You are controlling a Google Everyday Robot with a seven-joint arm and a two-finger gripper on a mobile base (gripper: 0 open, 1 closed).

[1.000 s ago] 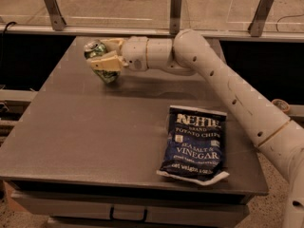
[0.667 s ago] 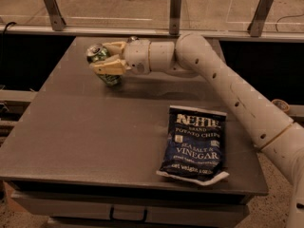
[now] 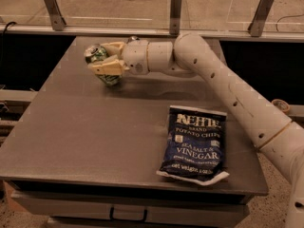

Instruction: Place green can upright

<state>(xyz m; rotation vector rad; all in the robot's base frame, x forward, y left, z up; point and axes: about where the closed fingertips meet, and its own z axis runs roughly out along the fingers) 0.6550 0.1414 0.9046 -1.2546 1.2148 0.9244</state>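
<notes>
Your gripper [image 3: 106, 58], over the far-left part of the table [image 3: 71, 127], is opening around the middle of the green can [image 3: 98, 55]. The can's long axis is tilted, its silver top leaning left of its base, so you'll probably need a wrist roll to bring it vertical

The blue chip bag [image 3: 195, 146] reads "Kettle Brand Potato Chips" and "Sea Salt & Vinegar". The gripper [image 3: 105, 59], over the table's [image 3: 85, 127] far left, is opening around the green can [image 3: 95, 53], whose lettering is illegible.
</notes>
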